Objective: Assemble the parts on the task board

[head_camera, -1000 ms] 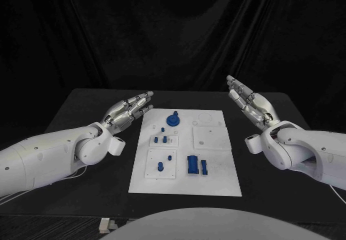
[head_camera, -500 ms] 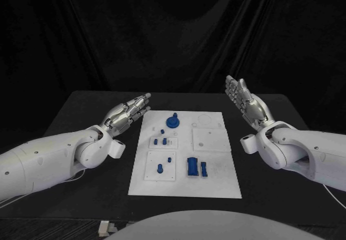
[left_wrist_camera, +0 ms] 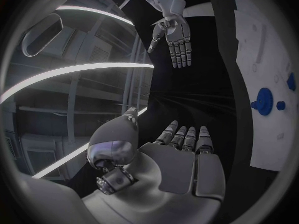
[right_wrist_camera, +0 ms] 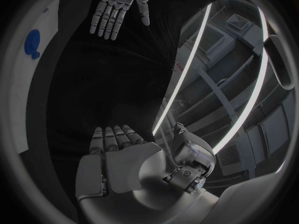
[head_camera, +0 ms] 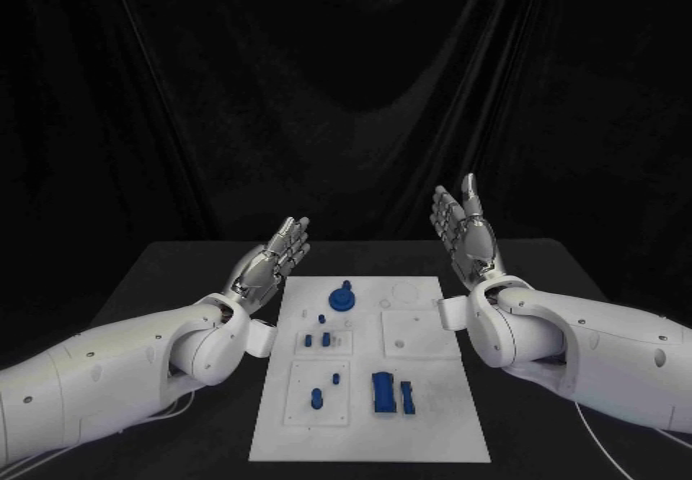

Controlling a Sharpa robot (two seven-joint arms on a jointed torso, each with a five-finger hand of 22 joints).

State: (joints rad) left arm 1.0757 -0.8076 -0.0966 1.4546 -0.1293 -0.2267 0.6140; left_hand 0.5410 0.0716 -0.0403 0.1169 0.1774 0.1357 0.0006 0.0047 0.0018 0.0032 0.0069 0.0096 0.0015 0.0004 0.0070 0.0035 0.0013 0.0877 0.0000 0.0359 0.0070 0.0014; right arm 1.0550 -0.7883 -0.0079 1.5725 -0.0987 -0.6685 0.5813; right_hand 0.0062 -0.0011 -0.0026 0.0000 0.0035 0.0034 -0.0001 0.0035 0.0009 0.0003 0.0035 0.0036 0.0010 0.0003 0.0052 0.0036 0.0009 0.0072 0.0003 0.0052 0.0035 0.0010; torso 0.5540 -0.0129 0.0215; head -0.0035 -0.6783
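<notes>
The task board (head_camera: 369, 375) is lying in the lower middle of the head view, with blue parts on it: a round knobbed piece (head_camera: 343, 297) near its upper edge, small pegs (head_camera: 326, 340) in the middle, and a cylinder (head_camera: 384, 390) with a thin bar (head_camera: 407, 396) lower down. The left hand (head_camera: 274, 262) and the right hand (head_camera: 463, 232) are held up open on either side, holding nothing. The pegs are sitting close together, so a reaching finger is risking to knock a neighbour over.
</notes>
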